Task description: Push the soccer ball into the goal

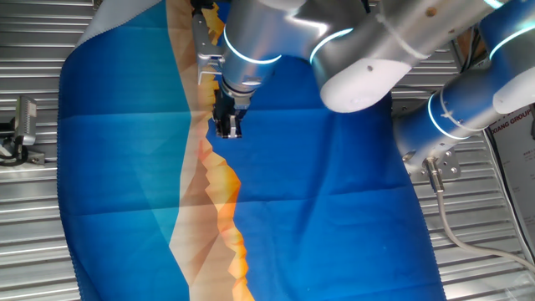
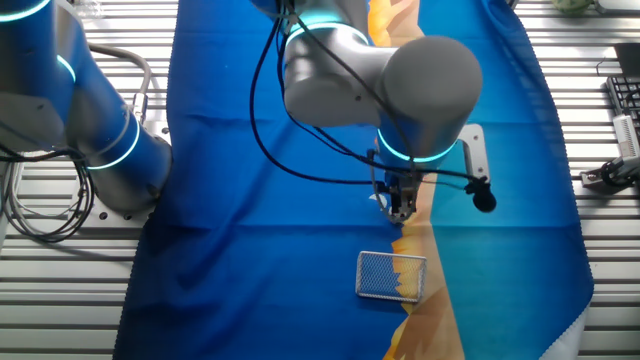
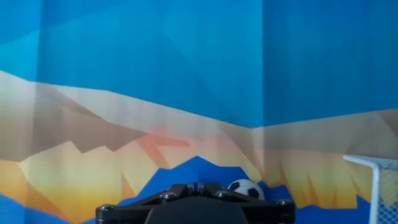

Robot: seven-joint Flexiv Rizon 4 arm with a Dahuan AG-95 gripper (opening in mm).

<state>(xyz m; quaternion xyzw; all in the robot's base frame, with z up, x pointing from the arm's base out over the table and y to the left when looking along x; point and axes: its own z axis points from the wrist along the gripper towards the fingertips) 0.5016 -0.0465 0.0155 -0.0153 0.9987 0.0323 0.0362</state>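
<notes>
— Cloth first: what covers the table in one fixed view?

— A wide blue printed cloth (image 1: 334, 217) with an orange and tan jagged band down its length, spread over a ribbed grey metal tabletop (image 1: 33, 217). The silver and blue robot arm (image 1: 359, 50) reaches in from the right, and its black two-finger gripper (image 1: 227, 127) points down just over the orange band. Neither ball nor goal shows from this side.

— And the other fixed view?

— Same cloth, same slatted metal on both sides. The small pale translucent mesh goal (image 2: 391, 276) sits on the cloth where blue meets orange, a little below the gripper (image 2: 401, 210). The ball is mostly hidden there behind the gripper, a white sliver showing just left of the fingers.

— The hand view?

— The tiny white soccer ball with black patches (image 3: 246, 188) lies on the cloth right at the edge of the dark gripper body (image 3: 196, 208), at the bottom of the picture. The goal's white frame (image 3: 374, 171) stands at the far right, apart from the ball.

— Fingers apart or together?

— Together; the gripper is closed.
</notes>
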